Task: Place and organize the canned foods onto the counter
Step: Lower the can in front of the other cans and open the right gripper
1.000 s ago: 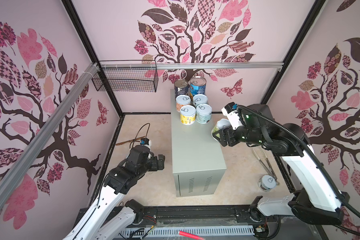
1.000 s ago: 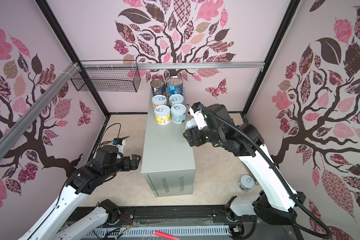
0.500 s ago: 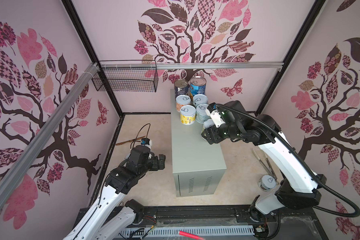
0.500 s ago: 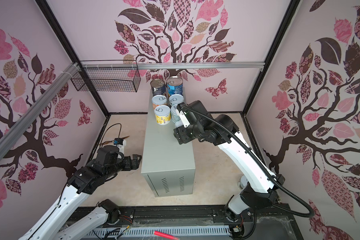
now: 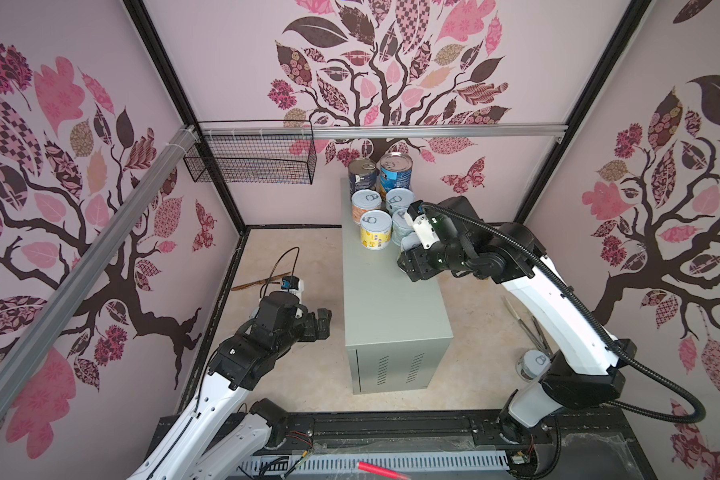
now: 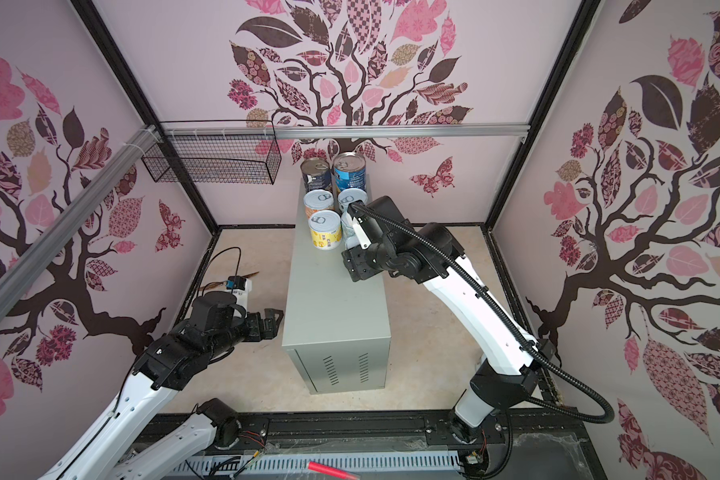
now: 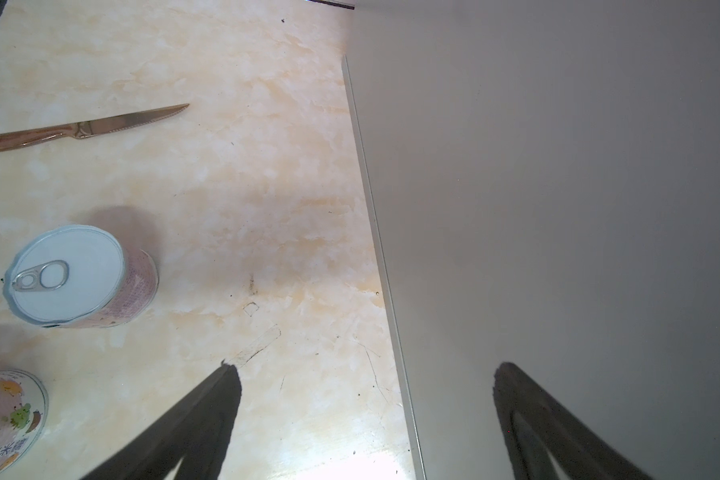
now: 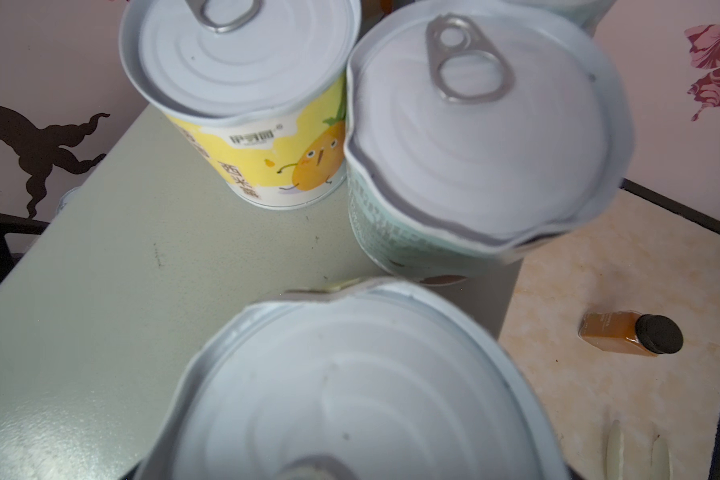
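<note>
While the left gripper [image 5: 323,322] is waiting low beside the counter [image 5: 387,307], its fingers [image 7: 208,419] spread wide and gripping nothing, the right gripper [image 5: 409,255] is bringing a held can [image 8: 358,386] in over the grey top, clamped on its sides. A second ago this can was hanging out past the counter's right edge. Now it is hovering or resting, I cannot tell which, between the right fingers. The teal can [image 8: 474,145] is standing just beyond them and the yellow can [image 8: 262,124] beyond and to one side. Further back from the fingers, an orange can [image 5: 366,205], a pale can [image 5: 400,198] and the two tall cans [image 5: 395,172] are already standing in pairs. By my reckoning the move is putting a seventh tin at the front of the right-hand column, and only the release is left. Three are still waiting on the floor: a pink can [image 7: 80,276] and a fruit-print can [image 7: 5,419] off to the side of the left fingers, and a floor can [image 5: 535,363] well behind the right arm.
</note>
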Controlling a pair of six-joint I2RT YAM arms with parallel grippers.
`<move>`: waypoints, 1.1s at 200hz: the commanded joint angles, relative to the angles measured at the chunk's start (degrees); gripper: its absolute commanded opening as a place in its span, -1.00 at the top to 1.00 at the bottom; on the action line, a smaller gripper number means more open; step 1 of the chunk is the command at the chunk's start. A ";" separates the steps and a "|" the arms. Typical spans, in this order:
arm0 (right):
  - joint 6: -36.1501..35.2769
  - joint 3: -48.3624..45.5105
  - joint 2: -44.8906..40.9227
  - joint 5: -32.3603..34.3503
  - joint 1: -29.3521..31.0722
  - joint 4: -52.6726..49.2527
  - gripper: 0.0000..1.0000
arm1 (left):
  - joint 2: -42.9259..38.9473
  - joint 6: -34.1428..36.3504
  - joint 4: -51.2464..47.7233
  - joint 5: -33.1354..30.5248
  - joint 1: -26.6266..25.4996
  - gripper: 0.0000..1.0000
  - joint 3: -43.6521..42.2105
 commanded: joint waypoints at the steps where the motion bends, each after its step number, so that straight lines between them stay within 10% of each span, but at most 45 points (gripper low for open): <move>1: -0.17 1.93 1.40 1.27 0.31 0.84 -0.19 | -0.62 0.87 1.14 0.86 0.36 -0.96 -1.63; 83: -0.08 3.72 3.44 1.57 0.33 1.06 -0.27 | -1.21 0.88 1.16 0.86 0.34 -0.96 -1.63; 220: -0.44 -0.83 -0.90 1.45 0.33 4.56 -1.00 | -1.83 0.87 1.13 -0.58 0.30 -0.96 -2.00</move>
